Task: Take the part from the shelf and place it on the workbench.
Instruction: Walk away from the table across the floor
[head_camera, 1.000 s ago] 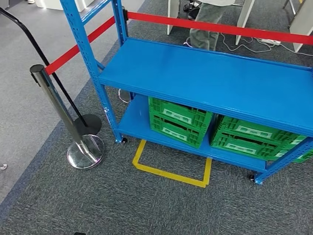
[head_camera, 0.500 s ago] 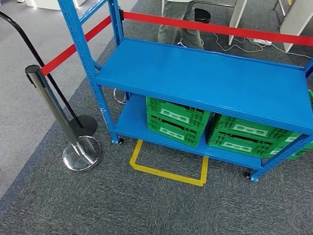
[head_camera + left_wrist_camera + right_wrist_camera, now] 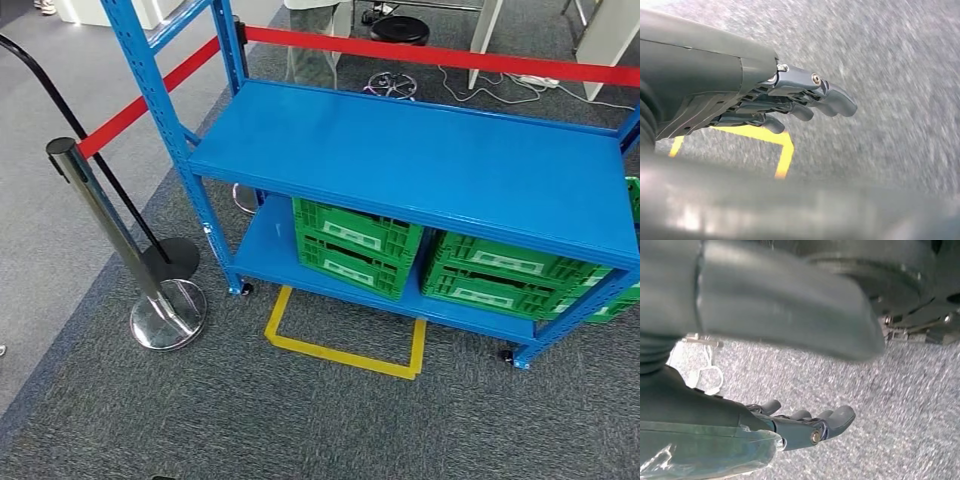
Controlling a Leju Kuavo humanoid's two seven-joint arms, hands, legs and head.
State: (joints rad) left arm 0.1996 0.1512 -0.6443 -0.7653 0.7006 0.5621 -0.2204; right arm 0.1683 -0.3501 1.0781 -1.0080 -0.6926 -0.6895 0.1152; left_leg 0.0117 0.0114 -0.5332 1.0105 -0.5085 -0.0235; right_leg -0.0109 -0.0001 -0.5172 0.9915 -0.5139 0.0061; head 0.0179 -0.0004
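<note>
A blue metal shelf [image 3: 407,160] on castors stands ahead of me in the head view. Two stacks of green plastic crates [image 3: 351,245] [image 3: 506,275] sit side by side on its lower board. A further green crate [image 3: 632,200] peeks in at the right edge. My left hand [image 3: 791,100] hangs over grey carpet near a yellow floor marking [image 3: 785,150], fingers stretched out and holding nothing. My right hand [image 3: 806,425] hangs over carpet too, fingers extended and holding nothing.
A yellow tape rectangle [image 3: 343,355] marks the carpet in front of the shelf. A chrome stanchion [image 3: 113,230] with a red belt [image 3: 438,55] stands at the left. Behind the shelf are a person's legs [image 3: 313,50], a stool [image 3: 398,28] and cables [image 3: 389,85].
The camera has shifted a little, so the shelf sits slightly further left in the picture. The person behind the shelf has walked to the left.
</note>
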